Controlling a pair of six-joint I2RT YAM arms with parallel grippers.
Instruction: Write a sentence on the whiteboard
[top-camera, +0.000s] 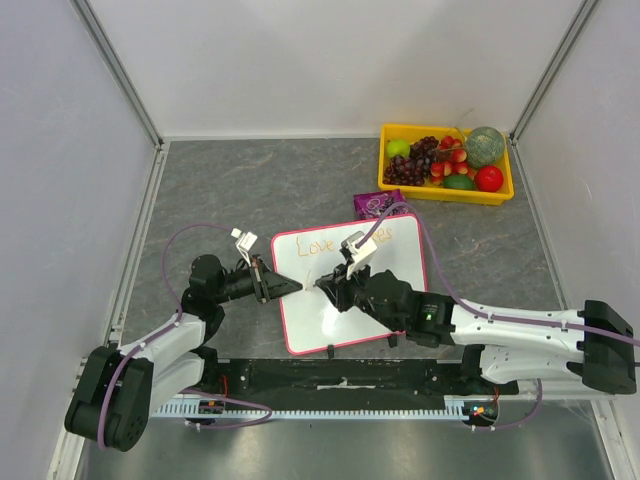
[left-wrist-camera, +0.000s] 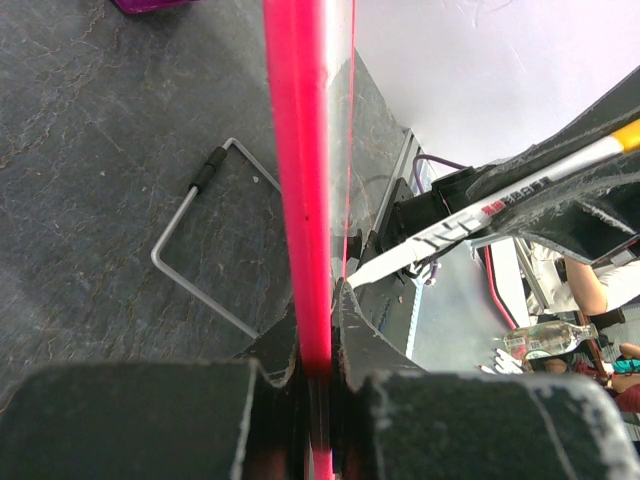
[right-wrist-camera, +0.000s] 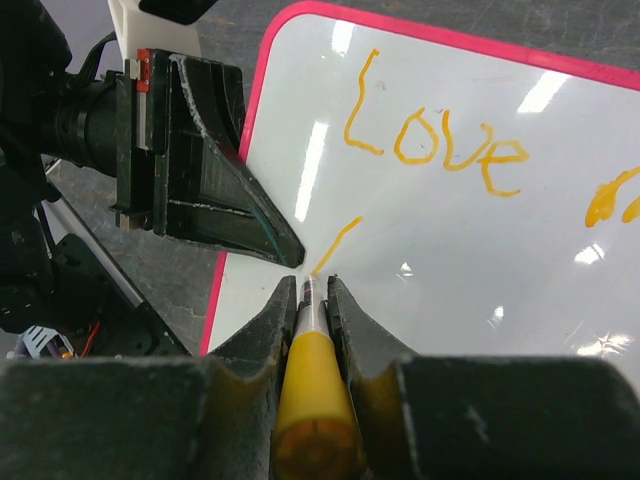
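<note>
The whiteboard (top-camera: 400, 290), white with a pink-red frame, stands tilted on the table in front of the arms. Orange writing (right-wrist-camera: 440, 140) reads "Love", with more orange marks to its right and one short stroke (right-wrist-camera: 338, 243) below. My left gripper (top-camera: 293, 287) is shut on the board's left frame edge (left-wrist-camera: 305, 200). My right gripper (top-camera: 322, 285) is shut on a white marker with a yellow end (right-wrist-camera: 312, 400), its tip at the lower end of the short stroke. The marker also shows in the left wrist view (left-wrist-camera: 500, 205).
A yellow tray (top-camera: 440, 192) of fruit stands at the back right. A purple packet (top-camera: 378, 204) lies just behind the board. A wire foot (left-wrist-camera: 195, 250) of the board shows under it. White walls enclose the grey table.
</note>
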